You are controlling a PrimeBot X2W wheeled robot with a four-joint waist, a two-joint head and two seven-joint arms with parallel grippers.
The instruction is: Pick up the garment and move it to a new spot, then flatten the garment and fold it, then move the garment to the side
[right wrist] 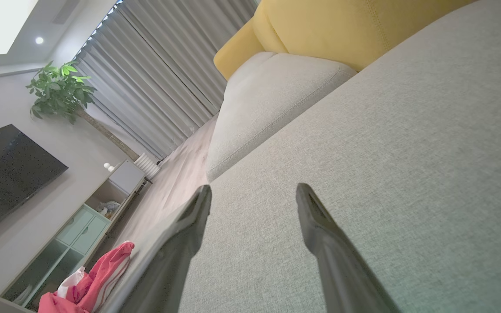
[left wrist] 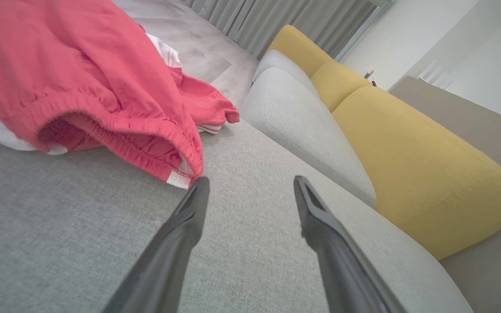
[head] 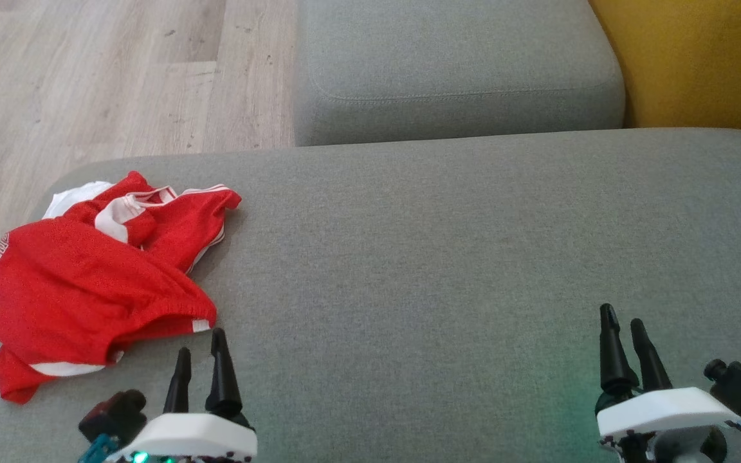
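Head view: the red garment (head: 100,283) is lying crumpled at the left end of the seat cushion (head: 441,257). The left gripper (head: 201,341) and right gripper (head: 622,314) are standing spread and empty.
Left wrist view: I am judging the cloth soft and light, and the waistband (left wrist: 146,148) the best pinch.
Right wrist view: the garment is lying well apart.

Grey sofa (head: 473,257), yellow backrest (head: 698,64), pale wood floor (head: 87,77).

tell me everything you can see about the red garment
The red garment lies crumpled in a heap at the left end of the grey seat cushion, near the edge by the floor. It looks like thin sports fabric with white stripes and trim, and a gathered elastic hem gapes open. Nothing holds it; the open left gripper sits just by that hem, contact unclear.
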